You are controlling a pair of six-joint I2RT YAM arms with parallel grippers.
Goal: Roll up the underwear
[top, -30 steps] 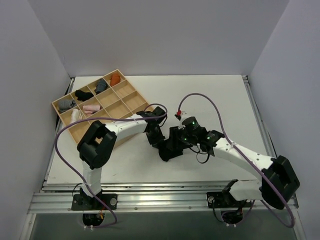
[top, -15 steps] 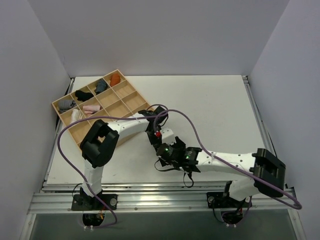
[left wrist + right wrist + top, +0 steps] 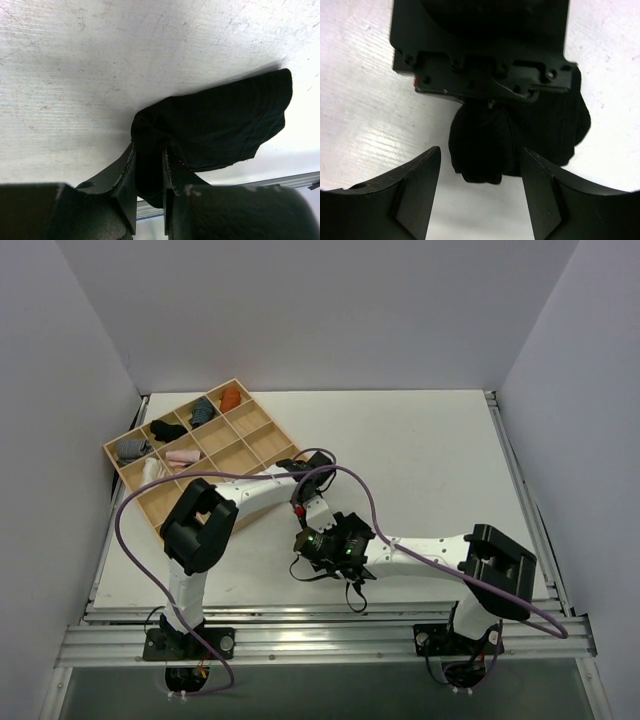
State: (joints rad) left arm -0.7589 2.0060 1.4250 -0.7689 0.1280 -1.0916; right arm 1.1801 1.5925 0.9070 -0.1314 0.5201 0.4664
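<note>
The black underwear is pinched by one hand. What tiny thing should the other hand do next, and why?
Probably the right hand should come down a little and close on the bunched end of the underwear. It is partly open and straddles that bunch, one side on each flank, while the left hand pinches the cloth just above the table.

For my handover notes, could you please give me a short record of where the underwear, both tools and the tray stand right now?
underwear: black fabric, bunched, near side of the white table; not yet a tidy roll
left tool: shut on one end of the underwear
right tool: open, facing the bunched end, fingers clear of it
tray: wooden, far left of the table; small rolled bundles in some compartments
</note>
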